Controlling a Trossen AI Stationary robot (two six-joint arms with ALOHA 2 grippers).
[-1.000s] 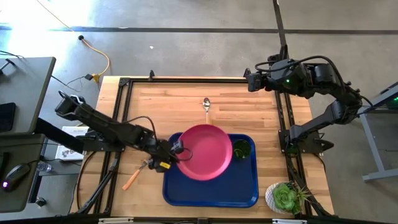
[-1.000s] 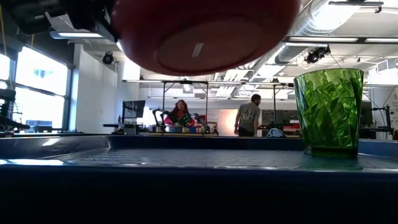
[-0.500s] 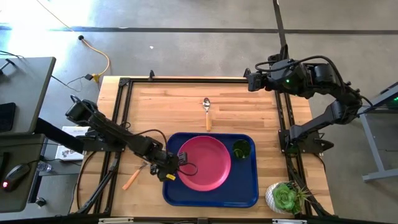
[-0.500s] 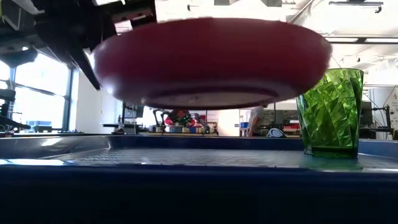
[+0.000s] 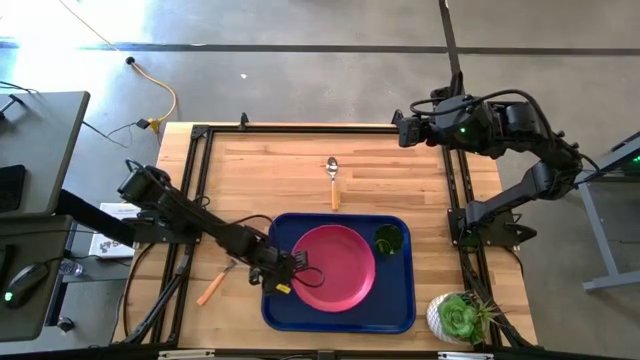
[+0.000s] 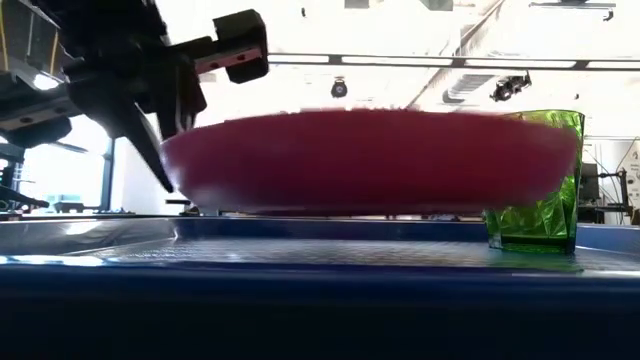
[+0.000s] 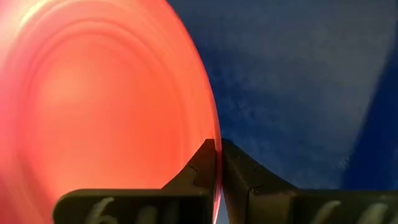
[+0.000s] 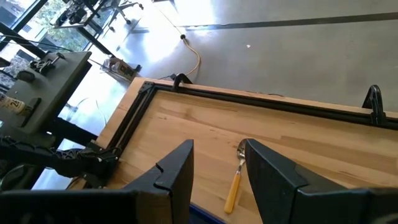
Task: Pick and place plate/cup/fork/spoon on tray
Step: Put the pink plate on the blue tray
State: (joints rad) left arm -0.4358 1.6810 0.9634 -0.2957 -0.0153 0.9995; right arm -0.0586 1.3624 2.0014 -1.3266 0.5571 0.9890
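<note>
The pink-red plate (image 5: 335, 266) hovers just above the dark blue tray (image 5: 340, 318), held by my left gripper (image 5: 293, 272) at its left rim. It fills part of the low view (image 6: 370, 160) and the left wrist view (image 7: 93, 106). The green cup (image 5: 388, 239) stands upright on the tray's right part, also seen in the low view (image 6: 530, 200). The spoon (image 5: 333, 178) lies on the table beyond the tray. The fork (image 5: 216, 282) lies left of the tray. My right gripper (image 8: 217, 168) is open and empty, high over the table's far right corner. My left gripper pinches the plate's rim (image 7: 216, 163) between its two fingers, one on the plate's top face and one beneath. The fingers come in steeply down from the table's left. The plate hangs about level, a little above the tray floor (image 6: 300, 252).
A succulent in a white pot (image 5: 458, 318) stands at the table's near right corner. Black frame rails (image 5: 190, 190) run along the table's edges.
My left gripper has moved down and toward the table's near edge with the plate. The plate was tilted and high over the tray's far left part; now it sits about level, low over the tray's middle.
</note>
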